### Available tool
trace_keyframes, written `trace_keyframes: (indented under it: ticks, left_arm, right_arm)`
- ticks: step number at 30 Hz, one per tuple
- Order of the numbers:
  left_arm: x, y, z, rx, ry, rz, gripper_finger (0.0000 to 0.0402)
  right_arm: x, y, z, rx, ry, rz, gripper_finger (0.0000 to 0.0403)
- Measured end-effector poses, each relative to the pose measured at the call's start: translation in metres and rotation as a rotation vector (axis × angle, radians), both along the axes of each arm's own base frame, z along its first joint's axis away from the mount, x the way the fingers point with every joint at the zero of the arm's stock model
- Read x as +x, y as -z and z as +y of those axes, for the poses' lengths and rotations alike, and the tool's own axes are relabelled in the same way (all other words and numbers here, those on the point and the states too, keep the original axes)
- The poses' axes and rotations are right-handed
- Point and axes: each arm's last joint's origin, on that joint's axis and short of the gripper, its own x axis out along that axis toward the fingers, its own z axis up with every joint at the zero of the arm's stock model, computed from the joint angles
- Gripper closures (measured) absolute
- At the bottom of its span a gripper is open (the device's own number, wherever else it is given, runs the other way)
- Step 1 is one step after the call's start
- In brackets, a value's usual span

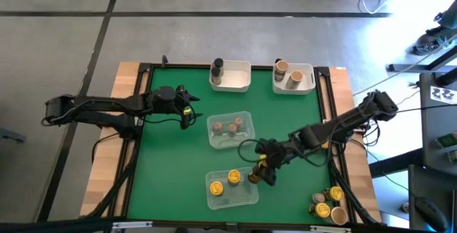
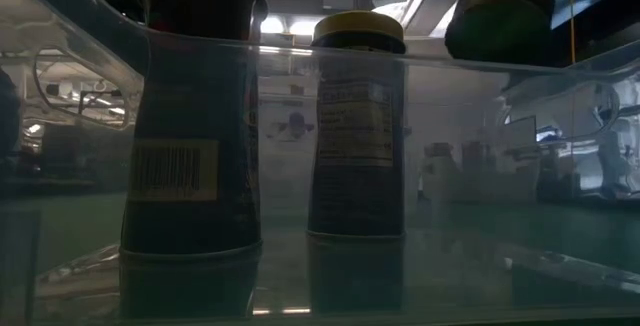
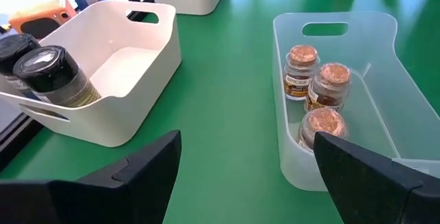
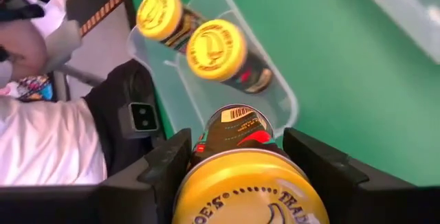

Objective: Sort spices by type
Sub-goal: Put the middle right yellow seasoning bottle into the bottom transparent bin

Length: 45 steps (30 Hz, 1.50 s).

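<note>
A robotics lab or workshop: a green-topped table (image 1: 171, 176) in a black frame stands on bare concrete floor (image 1: 214, 33), with loose cables (image 1: 371, 4) at upper right.

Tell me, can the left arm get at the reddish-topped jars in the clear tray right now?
Probably yes. The left gripper is open and empty, facing the clear tray, whose three reddish-topped jars stand uncovered with only bare green mat between.

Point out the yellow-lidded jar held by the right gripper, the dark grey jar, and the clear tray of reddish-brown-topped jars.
Yellow-lidded jar (image 4: 251, 186), right wrist view, on its lid.
Dark grey jar (image 3: 51, 73), left wrist view, on its cap.
Clear plastic tray (image 3: 405, 124), left wrist view, on its side wall.
</note>
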Motion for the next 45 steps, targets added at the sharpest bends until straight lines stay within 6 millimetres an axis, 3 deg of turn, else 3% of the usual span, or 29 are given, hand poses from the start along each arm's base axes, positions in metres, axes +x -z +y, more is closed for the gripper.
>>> trace_keyframes:
  ticks: [9, 16, 27, 35, 45]
  left_arm:
    - [0.0, 0.0, 0.0, -0.003, -0.001, 0.002, 0.0088]
    - [0.0, 0.0, 0.0, -0.006, -0.003, 0.002, 0.0088]
    - [0.0, 0.0, 0.0, -0.019, -0.01, -0.002, 0.0088]
    - [0.0, 0.0, 0.0, -0.024, -0.013, -0.004, 0.0088]
    - [0.0, 0.0, 0.0, -0.025, -0.013, -0.004, 0.0088]
  right_arm:
    - [0.03, 0.005, 0.013, -0.058, -0.103, -0.043, 0.0185]
    - [0.045, 0.017, 0.02, -0.18, -0.177, 0.09, 0.0185]
    - [0.065, 0.047, 0.009, -0.276, -0.216, 0.141, 0.0185]
    - [0.067, 0.055, 0.009, -0.323, -0.222, 0.154, 0.0181]
    - [0.067, 0.057, 0.008, -0.327, -0.213, 0.158, 0.0128]
